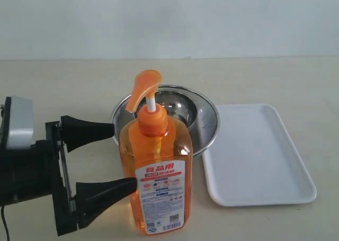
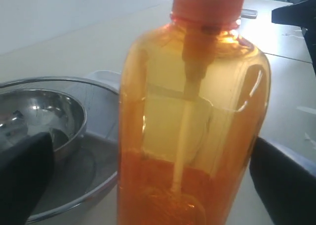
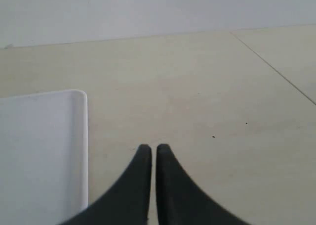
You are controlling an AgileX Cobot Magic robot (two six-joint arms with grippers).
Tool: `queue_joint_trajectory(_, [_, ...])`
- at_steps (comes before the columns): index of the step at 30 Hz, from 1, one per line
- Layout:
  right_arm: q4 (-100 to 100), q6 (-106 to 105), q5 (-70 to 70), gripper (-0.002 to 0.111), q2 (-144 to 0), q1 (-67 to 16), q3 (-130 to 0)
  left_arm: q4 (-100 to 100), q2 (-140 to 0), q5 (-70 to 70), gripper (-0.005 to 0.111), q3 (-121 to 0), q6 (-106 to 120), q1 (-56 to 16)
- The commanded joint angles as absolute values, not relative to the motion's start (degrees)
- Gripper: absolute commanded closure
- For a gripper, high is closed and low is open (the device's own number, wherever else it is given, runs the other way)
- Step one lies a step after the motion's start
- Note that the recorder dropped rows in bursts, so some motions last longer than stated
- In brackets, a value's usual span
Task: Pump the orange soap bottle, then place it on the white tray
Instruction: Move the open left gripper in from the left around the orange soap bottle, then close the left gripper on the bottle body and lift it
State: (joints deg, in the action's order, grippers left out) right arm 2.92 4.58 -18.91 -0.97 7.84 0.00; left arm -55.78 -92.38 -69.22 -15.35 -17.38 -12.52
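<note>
The orange soap bottle [image 1: 156, 172] stands upright on the table, its orange pump head [image 1: 144, 87] raised on the white stem and its label facing front. My left gripper [image 1: 124, 157] is open, one black finger behind the bottle's left side and one in front of it. In the left wrist view the bottle [image 2: 192, 116] fills the space between the two fingers [image 2: 24, 180], with a gap on the left side only. The white tray [image 1: 254, 153] lies to the right of the bottle. My right gripper [image 3: 153, 148] is shut on nothing, low over bare table beside the tray's corner [image 3: 44, 136]; the exterior view does not show it.
A round steel bowl [image 1: 204, 116] with a smaller bowl inside sits right behind the bottle, touching the tray's left edge. The bowl [image 2: 54, 131] also shows beside the bottle in the left wrist view. Bare table lies beyond the tray.
</note>
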Motion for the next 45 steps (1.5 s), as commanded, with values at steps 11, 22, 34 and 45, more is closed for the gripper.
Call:
queue_joint_trajectory(11, [3.3, 4.1, -18.4, 0.107, -0.7, 8.0, 0.0, -60.9, -94.1, -70.0, -0.003, -19.1, -17.8, -12.7])
queue_joint_trajectory(22, [3.3, 4.1, -18.6, 0.107, -0.7, 8.0, 0.0, -60.9, -94.4, -70.0, -0.003, -19.6, -19.2, -13.8])
queue_joint_trajectory(34, [3.3, 4.1, -18.5, 0.107, -0.7, 8.0, 0.0, -57.5, -98.2, -70.0, -0.003, -23.5, -18.8, -19.2])
queue_joint_trajectory(45, [3.3, 4.1, -18.5, 0.107, -0.7, 8.0, 0.0, -57.4, -103.2, -70.0, -0.003, -27.5, -18.9, -21.4])
